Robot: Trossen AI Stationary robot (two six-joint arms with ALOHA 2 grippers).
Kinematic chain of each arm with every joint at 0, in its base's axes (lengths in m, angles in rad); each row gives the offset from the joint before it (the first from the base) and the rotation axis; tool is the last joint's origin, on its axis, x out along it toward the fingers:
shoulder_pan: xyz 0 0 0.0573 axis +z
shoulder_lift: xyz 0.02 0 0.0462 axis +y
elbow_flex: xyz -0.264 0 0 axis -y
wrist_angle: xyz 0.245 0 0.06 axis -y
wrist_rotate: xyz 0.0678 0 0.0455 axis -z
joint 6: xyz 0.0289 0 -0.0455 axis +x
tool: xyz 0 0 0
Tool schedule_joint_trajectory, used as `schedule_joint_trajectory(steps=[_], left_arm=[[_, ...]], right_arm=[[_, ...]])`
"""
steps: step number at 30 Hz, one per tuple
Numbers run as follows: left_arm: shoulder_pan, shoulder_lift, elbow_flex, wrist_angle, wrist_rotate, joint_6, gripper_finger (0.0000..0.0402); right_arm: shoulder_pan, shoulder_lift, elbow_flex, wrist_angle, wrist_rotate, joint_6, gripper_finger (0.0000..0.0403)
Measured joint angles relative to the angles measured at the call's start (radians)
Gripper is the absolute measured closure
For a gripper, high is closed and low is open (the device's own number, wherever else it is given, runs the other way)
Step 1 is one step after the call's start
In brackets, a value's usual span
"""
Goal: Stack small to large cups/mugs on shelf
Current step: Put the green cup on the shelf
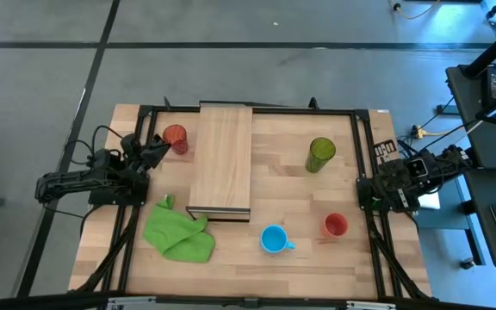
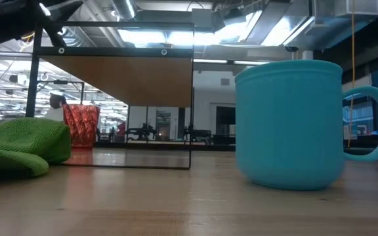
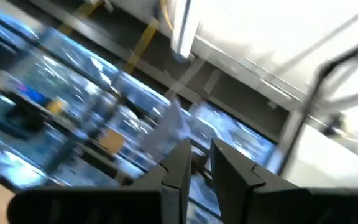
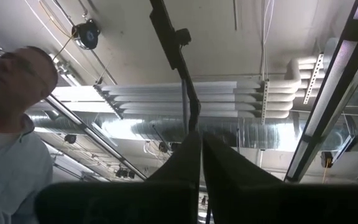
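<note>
The red-orange tumbler [image 1: 175, 136] [image 2: 81, 124] stands upright near the table's far left, left of the shelf [image 1: 220, 159]. The green tumbler [image 1: 320, 153] stands right of the shelf. The small red cup [image 1: 336, 226] and the light-blue mug [image 1: 274, 239] [image 2: 287, 124] stand near the near edge. My left gripper [image 1: 162, 149] [image 3: 199, 149] hovers just left of the red-orange tumbler, tilted upward, its fingers a narrow gap apart and touching nothing. My right gripper [image 1: 391, 176] [image 4: 201, 140] waits at the table's right edge, shut and empty.
A crumpled green cloth [image 1: 177, 231] [image 2: 18, 147] lies at the shelf's near left corner. A black frame [image 1: 356, 146] borders the tabletop. Bare wood lies between the shelf and the green tumbler. A person [image 4: 8, 124] shows beyond the table in the right wrist view.
</note>
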Motion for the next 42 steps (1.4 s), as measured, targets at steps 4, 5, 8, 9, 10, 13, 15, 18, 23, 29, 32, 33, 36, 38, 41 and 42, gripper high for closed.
schedule_joint_trajectory(steps=[4, 5, 8, 9, 10, 13, 15, 18, 23, 29, 32, 33, 36, 38, 41, 42], left_arm=[[0.000, 0.000, 0.000, 0.034, -0.092, 0.035, 0.0347], [0.000, 0.000, 0.000, 0.035, -0.104, 0.034, 0.0347], [0.000, 0.000, 0.000, 0.046, -0.112, 0.008, 0.0347], [0.000, 0.000, 0.000, 0.049, -0.112, 0.008, 0.0347], [0.000, 0.000, 0.000, 0.050, -0.112, 0.011, 0.0347], [0.000, 0.000, 0.000, 0.051, -0.112, 0.010, 0.0347], [0.000, 0.000, 0.000, 0.050, -0.112, 0.010, 0.0347], [0.000, 0.000, 0.000, 0.050, -0.111, 0.010, 0.0347], [0.000, 0.000, 0.000, 0.050, -0.109, 0.010, 0.0347], [0.000, 0.000, 0.000, 0.050, -0.109, 0.010, 0.0347], [0.000, 0.000, 0.000, 0.050, -0.109, 0.010, 0.0347], [0.000, 0.000, 0.000, 0.050, -0.112, 0.010, 0.0347], [0.000, 0.000, 0.000, 0.050, -0.116, 0.009, 0.0347], [0.000, 0.000, 0.000, 0.050, -0.116, 0.003, 0.0347], [0.000, 0.000, 0.000, 0.057, -0.116, -0.018, 0.0347], [0.000, 0.000, 0.000, 0.057, -0.116, -0.021, 0.0347]], right_arm=[[0.000, 0.000, 0.000, 0.000, 0.000, 0.000, 0.0384], [0.000, 0.000, 0.000, 0.000, 0.000, 0.000, 0.0384], [0.000, 0.000, 0.000, 0.000, 0.000, -0.001, 0.0384], [0.000, 0.000, 0.000, 0.000, 0.000, -0.001, 0.0384], [0.000, 0.000, 0.000, 0.000, 0.000, -0.001, 0.0384], [0.000, 0.000, 0.000, 0.013, 0.001, -0.007, 0.0384], [0.000, -0.001, 0.002, 0.040, 0.026, -0.019, 0.0384], [0.000, 0.000, 0.003, 0.020, -0.024, 0.033, 0.0384], [0.000, 0.000, 0.002, 0.001, -0.181, 0.129, 0.0384], [0.000, 0.000, 0.002, 0.016, -0.349, 0.142, 0.0384], [0.000, 0.000, 0.002, 0.031, -0.293, 0.141, 0.0384], [0.000, 0.000, 0.002, 0.033, -0.259, 0.117, 0.0384], [0.000, 0.000, 0.002, 0.039, -0.202, 0.071, 0.0384], [0.000, 0.000, 0.003, 0.049, -0.202, 0.030, 0.0384], [0.000, 0.011, 0.003, 0.066, -0.208, 0.074, 0.0384], [0.000, 0.012, 0.003, 0.085, -0.202, 0.079, 0.0384]])
